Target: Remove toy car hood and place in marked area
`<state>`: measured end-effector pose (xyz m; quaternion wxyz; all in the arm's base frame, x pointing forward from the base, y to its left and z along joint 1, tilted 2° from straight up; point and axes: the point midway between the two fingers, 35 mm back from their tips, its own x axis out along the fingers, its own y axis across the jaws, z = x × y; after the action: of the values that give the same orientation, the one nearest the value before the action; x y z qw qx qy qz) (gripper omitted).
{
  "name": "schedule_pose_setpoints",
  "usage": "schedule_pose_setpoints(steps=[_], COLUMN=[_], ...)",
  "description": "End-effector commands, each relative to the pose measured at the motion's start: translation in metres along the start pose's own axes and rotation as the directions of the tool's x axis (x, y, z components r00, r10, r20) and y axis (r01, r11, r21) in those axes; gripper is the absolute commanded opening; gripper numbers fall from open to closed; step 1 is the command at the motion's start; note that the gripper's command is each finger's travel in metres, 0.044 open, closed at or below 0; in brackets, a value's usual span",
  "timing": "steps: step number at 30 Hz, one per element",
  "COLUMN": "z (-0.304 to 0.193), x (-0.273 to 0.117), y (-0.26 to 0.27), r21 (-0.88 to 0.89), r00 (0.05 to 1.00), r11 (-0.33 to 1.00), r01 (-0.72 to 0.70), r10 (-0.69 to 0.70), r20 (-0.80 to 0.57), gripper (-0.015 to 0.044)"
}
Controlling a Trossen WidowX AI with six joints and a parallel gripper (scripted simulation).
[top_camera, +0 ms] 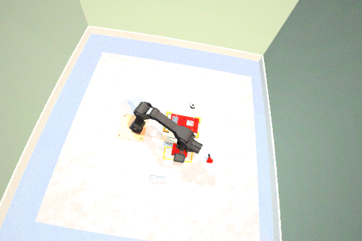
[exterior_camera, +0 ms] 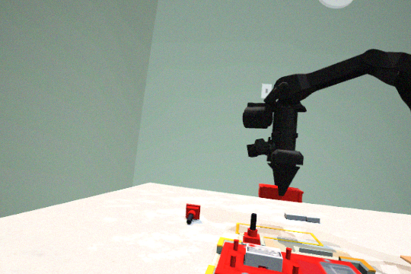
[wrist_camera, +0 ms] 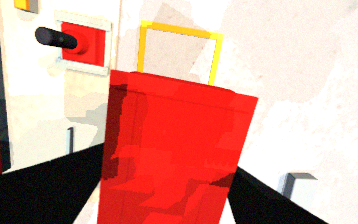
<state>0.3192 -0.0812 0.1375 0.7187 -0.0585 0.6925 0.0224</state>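
Red flat rectangular hood point(wrist_camera: 172, 150) clamped in black claw point(wrist_camera: 170, 200), held above white tabletop point(exterior_camera: 100, 224). Long axis pointing toward yellow-outlined marked rectangle point(wrist_camera: 180, 52), partly under far edge; lowering needed.

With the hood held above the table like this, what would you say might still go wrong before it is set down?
1. The end effector holds the flat red plastic hood well above the table; opening now would drop it, perhaps outside the yellow-outlined marked area.
2. In the wrist view the hood hides much of that outline, so alignment is hard to judge.
3. The small red block with a black peg sits near the outline and might get bumped.
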Motion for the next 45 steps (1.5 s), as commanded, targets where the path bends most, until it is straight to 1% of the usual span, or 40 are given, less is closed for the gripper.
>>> schedule_pose_setpoints(steps=[1,45], z=[0.0,0.001], x=[0.003,0.03], y=[0.0,0.0], r21=[-0.005,-0.005], r00=[1.0,1.0], r11=[1.0,1.0], r01=[-0.002,-0.002], r10=[0.002,0.002], r20=[0.001,0.001], gripper=[0.0,0.0])
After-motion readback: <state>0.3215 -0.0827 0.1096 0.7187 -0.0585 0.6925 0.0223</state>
